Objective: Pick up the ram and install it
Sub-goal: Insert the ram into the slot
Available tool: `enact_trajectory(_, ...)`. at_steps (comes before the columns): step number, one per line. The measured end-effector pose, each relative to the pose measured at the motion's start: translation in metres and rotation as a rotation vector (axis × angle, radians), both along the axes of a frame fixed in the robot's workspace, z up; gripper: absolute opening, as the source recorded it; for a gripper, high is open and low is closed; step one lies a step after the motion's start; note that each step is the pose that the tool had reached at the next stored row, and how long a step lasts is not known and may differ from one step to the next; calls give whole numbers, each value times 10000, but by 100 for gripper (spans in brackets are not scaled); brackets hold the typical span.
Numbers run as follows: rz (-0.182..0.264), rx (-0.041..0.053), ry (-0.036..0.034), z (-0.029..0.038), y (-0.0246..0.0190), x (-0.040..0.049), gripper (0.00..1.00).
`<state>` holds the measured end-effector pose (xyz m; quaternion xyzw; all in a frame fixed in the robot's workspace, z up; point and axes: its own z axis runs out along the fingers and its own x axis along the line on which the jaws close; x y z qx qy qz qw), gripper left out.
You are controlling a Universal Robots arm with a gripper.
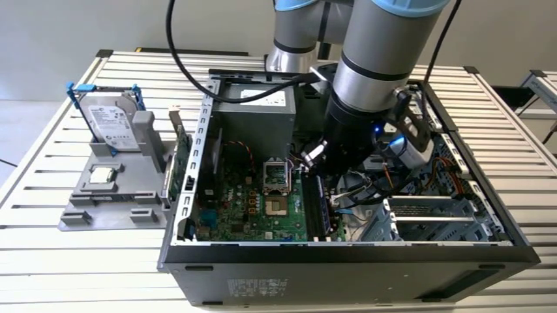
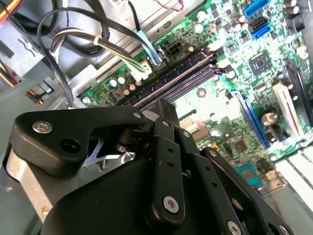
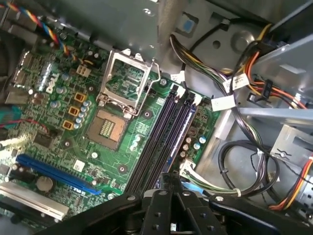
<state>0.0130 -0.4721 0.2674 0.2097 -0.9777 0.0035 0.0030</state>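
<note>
- Gripper (image 3: 169, 182) hangs inside the computer case (image 1: 348, 252), just above the memory slots (image 3: 164, 132).
- A ram module stands in the slot nearest the cables; cannot tell if fully seated.
- Finger state: ordered closed.

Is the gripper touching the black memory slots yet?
Cannot tell. In the first wrist view the gripper overlaps the near end of the black slots, hiding any contact or gap there.

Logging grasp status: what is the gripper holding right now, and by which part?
It cannot be told. The gripper sits close over the motherboard's black memory slots, and its own body hides its tips.
</note>
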Motion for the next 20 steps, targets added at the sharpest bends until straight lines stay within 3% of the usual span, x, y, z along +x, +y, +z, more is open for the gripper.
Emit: enact_trajectory(20,2807,0,0,-2,2,0,0)
